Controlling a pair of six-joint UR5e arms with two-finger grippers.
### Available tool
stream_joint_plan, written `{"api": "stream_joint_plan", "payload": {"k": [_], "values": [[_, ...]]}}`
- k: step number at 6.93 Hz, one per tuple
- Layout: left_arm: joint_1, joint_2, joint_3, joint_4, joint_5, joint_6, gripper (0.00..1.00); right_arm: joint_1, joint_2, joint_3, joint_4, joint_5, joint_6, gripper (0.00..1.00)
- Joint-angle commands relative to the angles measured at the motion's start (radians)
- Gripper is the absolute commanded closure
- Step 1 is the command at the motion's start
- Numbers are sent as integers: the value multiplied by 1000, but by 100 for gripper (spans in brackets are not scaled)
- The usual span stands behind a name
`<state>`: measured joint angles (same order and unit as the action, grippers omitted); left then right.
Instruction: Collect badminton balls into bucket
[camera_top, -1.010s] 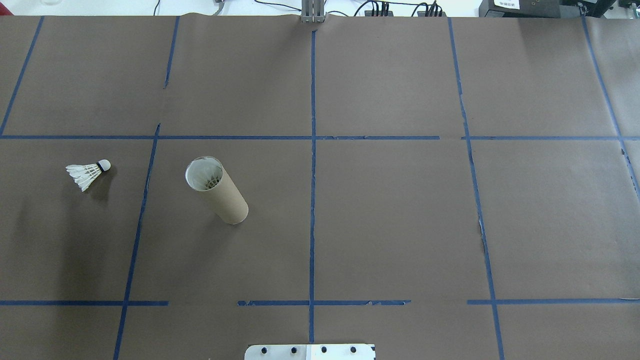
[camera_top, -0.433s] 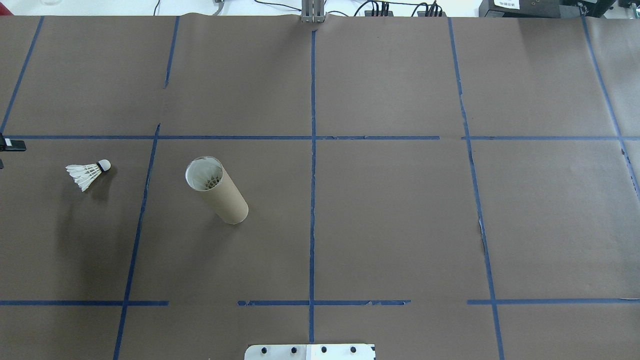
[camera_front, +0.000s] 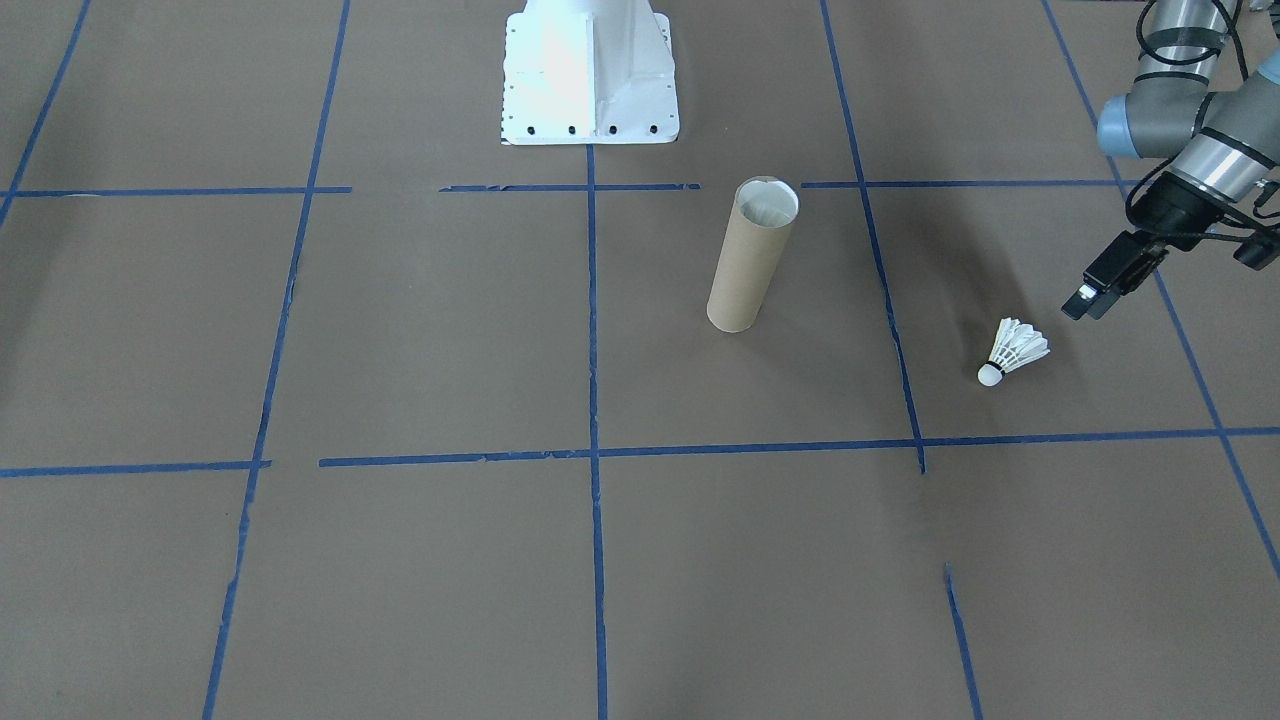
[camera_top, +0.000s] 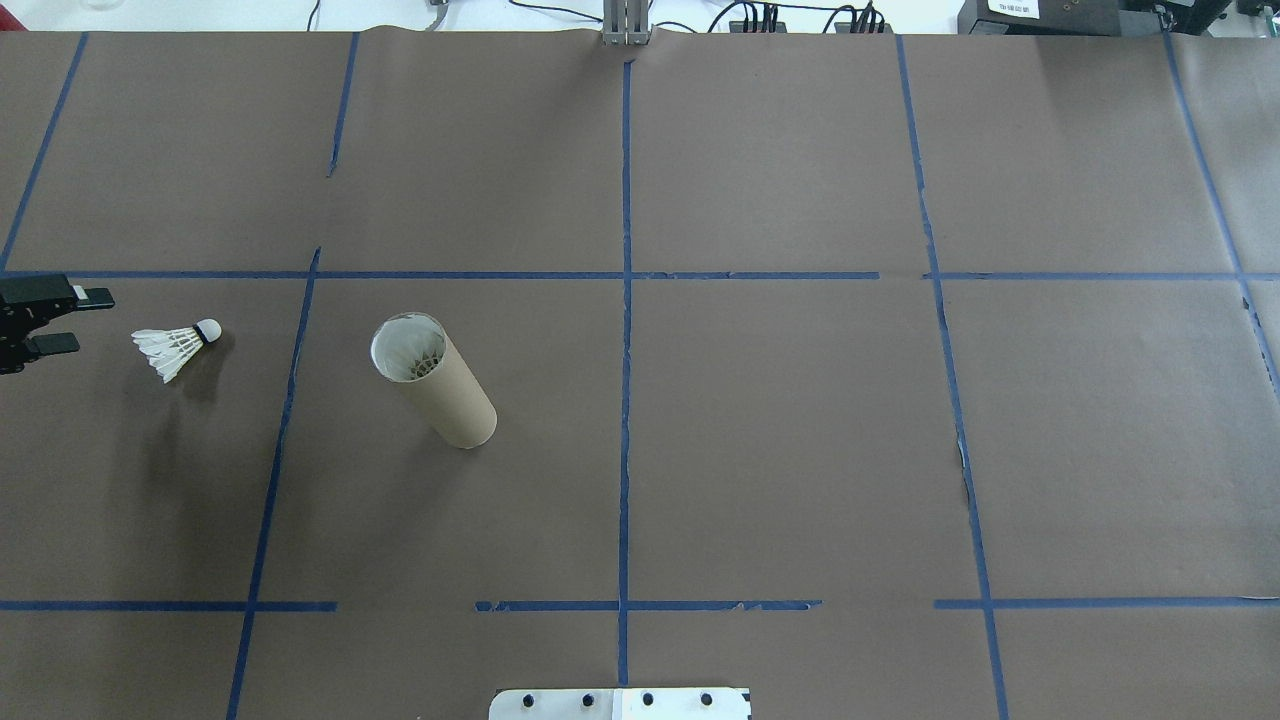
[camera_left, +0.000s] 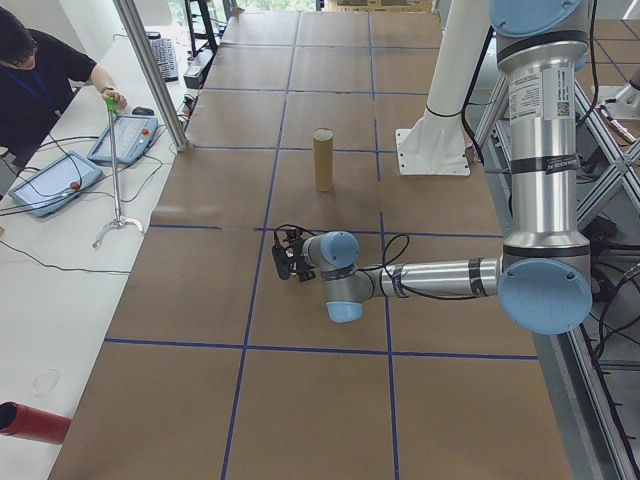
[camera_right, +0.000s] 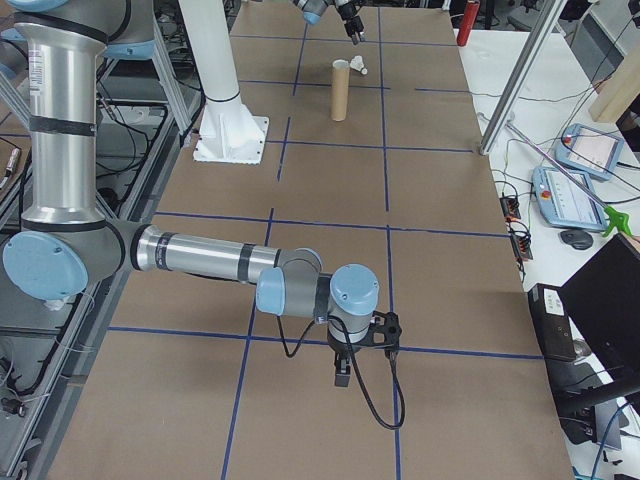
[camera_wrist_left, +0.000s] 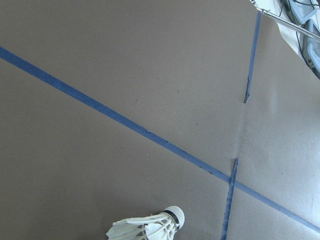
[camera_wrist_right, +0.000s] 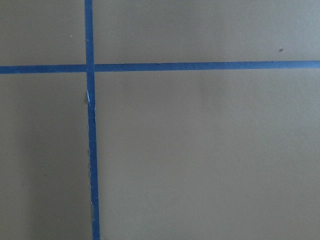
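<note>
A white badminton ball (camera_top: 175, 345) lies on its side on the brown table cover at the left, also seen in the front view (camera_front: 1012, 352) and at the bottom of the left wrist view (camera_wrist_left: 150, 227). The bucket (camera_top: 435, 380), a brown cardboard tube, stands upright right of it (camera_front: 750, 255), with white feathers (camera_top: 418, 355) showing inside. My left gripper (camera_top: 95, 320) hangs open at the left edge, just left of the ball and apart from it (camera_front: 1085, 300). My right gripper (camera_right: 345, 365) hovers high over bare table far from both; I cannot tell whether it is open or shut.
The white robot base (camera_front: 588, 70) stands at the table's near middle edge. Blue tape lines (camera_top: 625, 300) divide the brown cover into squares. A person (camera_left: 40, 80) sits beyond the far edge with tablets (camera_left: 55, 180) and cables.
My left gripper has come into the overhead view from the left edge and moved right toward the badminton ball. The ball and the bucket have not moved.
</note>
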<state>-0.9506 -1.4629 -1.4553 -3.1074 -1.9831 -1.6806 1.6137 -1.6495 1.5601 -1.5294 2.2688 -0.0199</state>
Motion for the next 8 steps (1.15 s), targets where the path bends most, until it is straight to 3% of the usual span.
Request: {"api": "stream_joint_plan", "payload": {"k": [1, 4, 5, 6, 7, 8], "values": [[99, -40, 53, -77, 129, -150, 0, 0, -1, 0, 0, 0, 0, 0], [111, -42, 88, -77, 132, -154, 0, 0, 0, 1, 0, 0, 0, 0], [113, -43, 92, -79, 132, -157, 6, 0, -1, 0, 0, 0, 0, 0], [113, -43, 93, -77, 132, -159, 31, 0, 0, 1, 0, 2, 0, 0], [113, -43, 93, -79, 126, -159, 71, 0, 0, 2, 0, 0, 0, 0], [113, -43, 90, -79, 124, -159, 95, 0, 0, 0, 0, 0, 0, 0]]}}
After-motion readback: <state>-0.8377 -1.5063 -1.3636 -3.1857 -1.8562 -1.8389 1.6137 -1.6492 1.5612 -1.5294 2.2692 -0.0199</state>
